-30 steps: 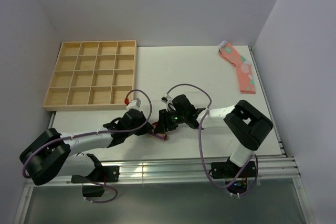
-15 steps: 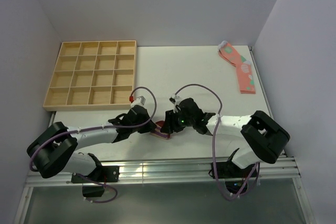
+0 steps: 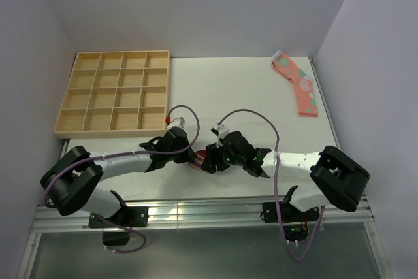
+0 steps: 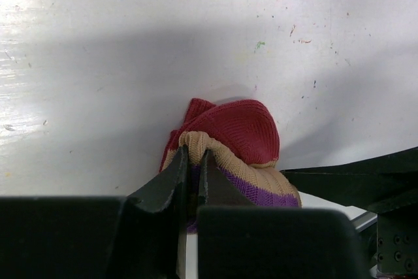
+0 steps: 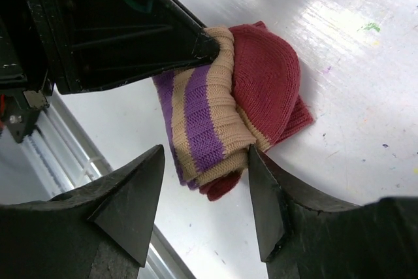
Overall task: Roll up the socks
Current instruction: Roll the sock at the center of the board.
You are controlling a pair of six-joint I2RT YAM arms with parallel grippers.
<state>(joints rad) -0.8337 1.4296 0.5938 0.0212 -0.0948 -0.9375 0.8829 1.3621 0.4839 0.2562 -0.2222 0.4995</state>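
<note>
We see the socks [image 5: 261,83] bunched into a compact roll, the dark red toe outermost and the purple-striped cuff wrapped beside it. The roll lies on the white counter [image 3: 248,89] near its front edge, between the two arms. The left claw [image 4: 194,156] is clamped on a tan fold of the roll, jaws nearly together. The right claw [image 5: 205,150] stands apart, straddling the roll; one finger touches the striped edge, the other is off it. A wooden compartment tray [image 3: 114,93] sits at far left.
</note>
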